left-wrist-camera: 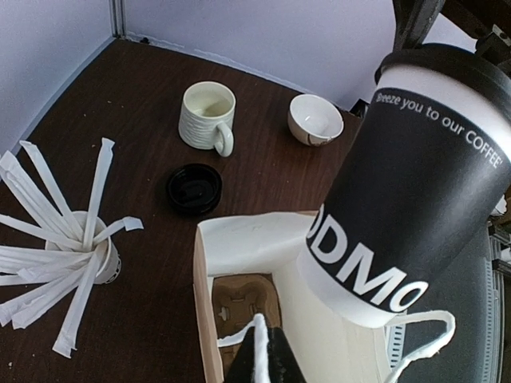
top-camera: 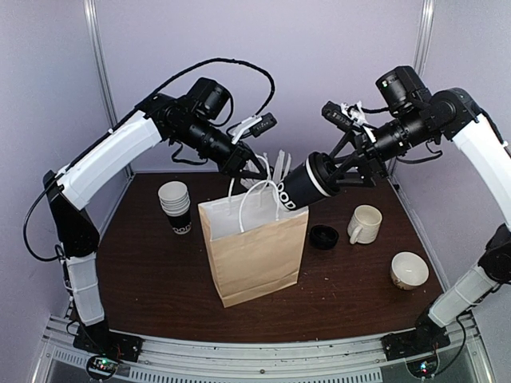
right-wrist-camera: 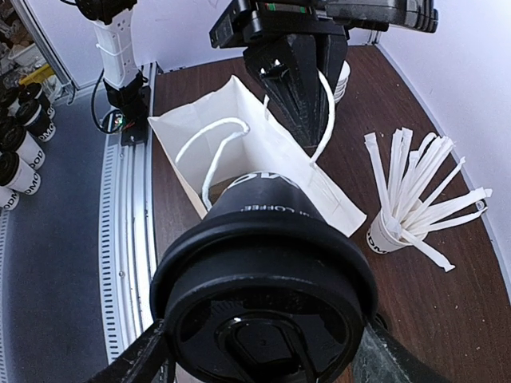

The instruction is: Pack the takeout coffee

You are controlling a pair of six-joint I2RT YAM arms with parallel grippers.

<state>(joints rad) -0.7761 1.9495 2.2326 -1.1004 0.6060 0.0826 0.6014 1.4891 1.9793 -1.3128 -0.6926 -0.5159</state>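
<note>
The left hand (top-camera: 257, 170) pinches the paper bag (top-camera: 255, 255) by its handle (right-wrist-camera: 329, 112), holding the mouth open, while the right hand (top-camera: 334, 174) clasps the tilted takeout coffee (top-camera: 302, 186) above it.

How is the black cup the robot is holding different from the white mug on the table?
The black cup has a lid and white lettering; the white mug is open-topped with a handle. The black cup hangs tilted over the paper bag in the right gripper; the mug stands upright on the table. Both are drinking cups.
</note>
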